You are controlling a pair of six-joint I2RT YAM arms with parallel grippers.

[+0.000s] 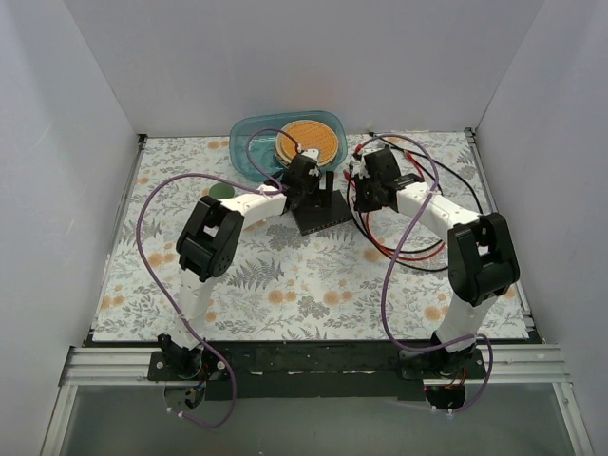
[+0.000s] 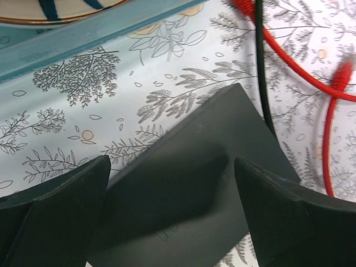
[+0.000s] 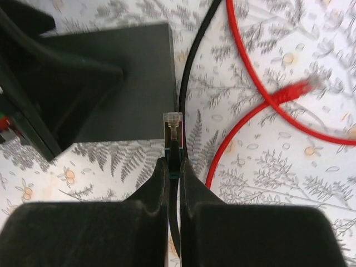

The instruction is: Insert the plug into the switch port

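Right pincer (image 3: 173,164): clenched on the dark boot just behind the clear plastic plug (image 3: 173,123). The plug sticks out past the fingertips, so its tip is free to enter a socket.
Plug position: tip at the near right corner of the switch (image 3: 147,72), a small flat matte-black rectangular box. Touching the edge or just above it, cannot tell.
Plug heading: runs along the box's right edge, not into a side face. Judged not yet lined up.
Sockets: none visible in any view. Which edge carries them, cannot tell.
Left pincer (image 2: 169,183): released, 2 fingers spread wide over the switch top, nothing grasped. Contact with the top not clear.
Reason for left pincer: judged a brace, to stop the light box sliding when the plug pushes in.
Switch location: on the flower-printed counter (image 1: 285,285), towards the back, between the 2 arms, just in front of the blue translucent oval tub (image 1: 249,142).
Thin black cable (image 3: 192,67): lies beside the switch's right edge. Whether it is the plug's own lead, cannot tell.
Red cable (image 3: 245,67): loops on the counter right of the plug, with its red end lying loose.
Step in hand: alignment. Plug not in a port.
Next move needs: find the socket face, square the plug to it, push straight.
Risk: box shifts, or plug catches the housing corner.
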